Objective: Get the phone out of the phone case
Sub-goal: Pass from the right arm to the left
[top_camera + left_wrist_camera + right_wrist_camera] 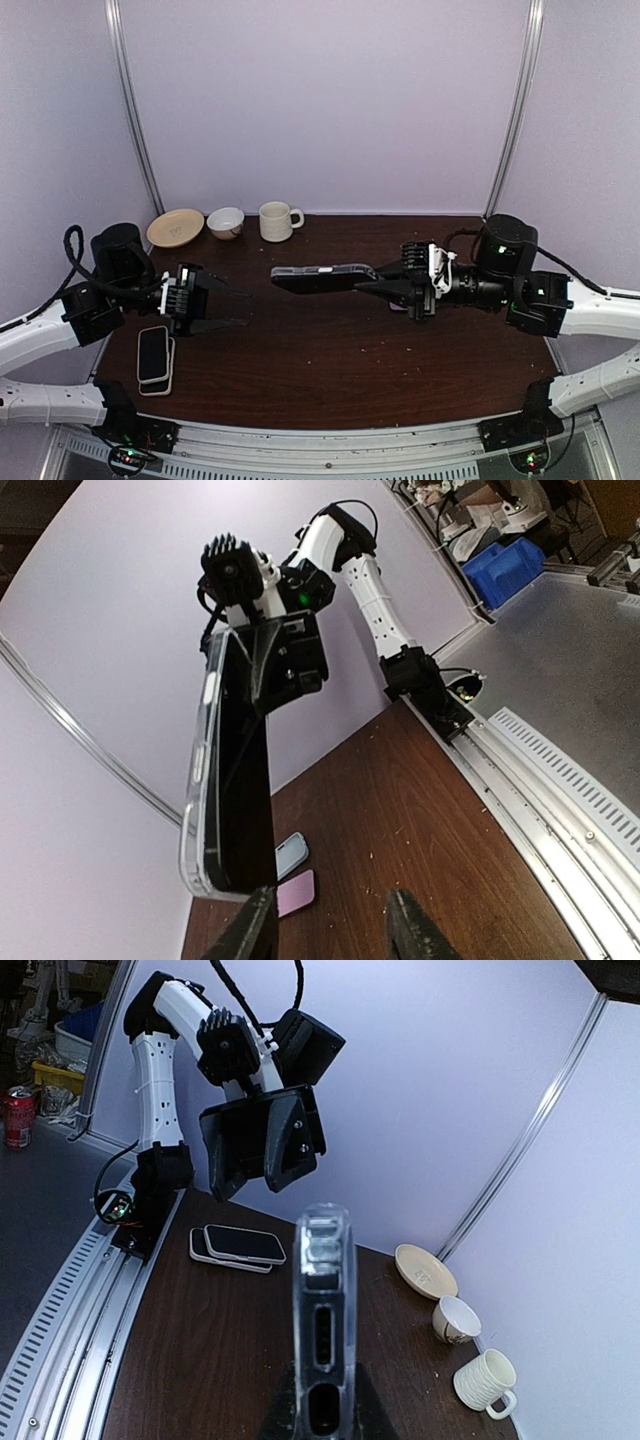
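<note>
A black phone in a clear case (322,277) hangs level above the table's middle, held at its right end by my right gripper (385,285), which is shut on it. In the right wrist view the case's end (325,1340) shows edge-on between the fingers. In the left wrist view the cased phone (228,770) stands tall ahead. My left gripper (238,307) is open and empty, left of the phone's free end, with a gap between. Its fingertips (248,930) frame the lower edge of the left wrist view.
Two stacked phones (154,359) lie at the near left. A tan saucer (175,227), a small white cup (225,222) and a ribbed mug (277,221) stand at the back edge. A pink case (295,892) and a light blue case (291,854) lie under the right arm.
</note>
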